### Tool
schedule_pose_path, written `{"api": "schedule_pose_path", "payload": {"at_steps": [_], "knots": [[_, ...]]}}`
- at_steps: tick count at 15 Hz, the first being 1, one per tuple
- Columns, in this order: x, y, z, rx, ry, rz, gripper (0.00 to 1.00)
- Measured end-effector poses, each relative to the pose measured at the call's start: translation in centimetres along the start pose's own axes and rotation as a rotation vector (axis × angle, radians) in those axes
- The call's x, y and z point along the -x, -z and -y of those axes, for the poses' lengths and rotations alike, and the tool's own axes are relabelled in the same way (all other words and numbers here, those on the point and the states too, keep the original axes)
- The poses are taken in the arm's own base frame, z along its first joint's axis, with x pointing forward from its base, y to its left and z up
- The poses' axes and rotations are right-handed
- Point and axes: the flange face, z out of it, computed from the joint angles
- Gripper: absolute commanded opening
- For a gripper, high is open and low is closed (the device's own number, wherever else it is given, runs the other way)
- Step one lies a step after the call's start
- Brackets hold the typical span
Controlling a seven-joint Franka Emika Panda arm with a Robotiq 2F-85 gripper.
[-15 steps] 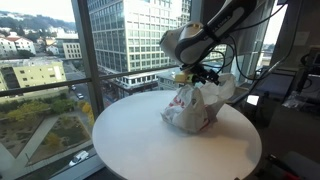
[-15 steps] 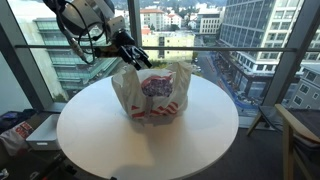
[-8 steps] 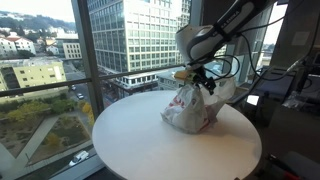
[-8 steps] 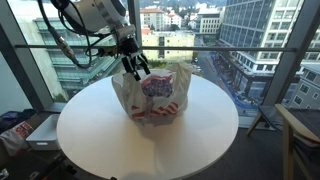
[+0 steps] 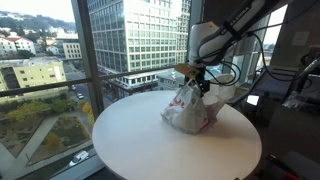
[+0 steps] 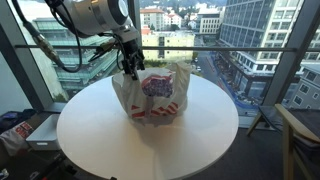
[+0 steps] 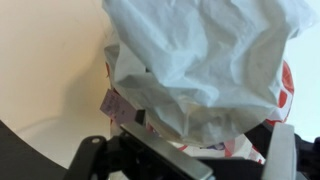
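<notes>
The gripper (image 6: 130, 70) hangs over the near top edge of a white plastic bag (image 6: 153, 95) with red print, fingers pointing almost straight down and spread wide, holding nothing. A second ago it was already over the bag, a little higher; since then it has come down, shifted slightly sideways and turned, and its fingers have opened slightly further. This puts the empty gripper right at the bag's crumpled rim, close above it, though neither exterior view shows whether it is touching the plastic.

In the wrist view the bag's loose upper folds fill the upper middle of the picture, so whatever lies inside is hidden. Those puffed-up folds stand between the fingers and the bag's inside.

The bag sits slumped but upright on a round white table (image 6: 100, 140), toward the side nearest the window (image 5: 60, 60). Behind the bag, through the glass, rise office buildings (image 5: 135, 35) and a town. Well to one side of the bag stands the corner of a wooden chair (image 6: 300, 130); on the opposite side, a red-and-white packet (image 6: 12, 132) lies on the floor.
</notes>
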Motion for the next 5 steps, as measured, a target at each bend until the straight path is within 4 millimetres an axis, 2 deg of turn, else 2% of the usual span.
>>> {"api": "schedule_pose_path", "payload": {"at_steps": [5], "knots": [[-0.08,0.78,-0.97,-0.044,0.03,0.078,1.0]]}}
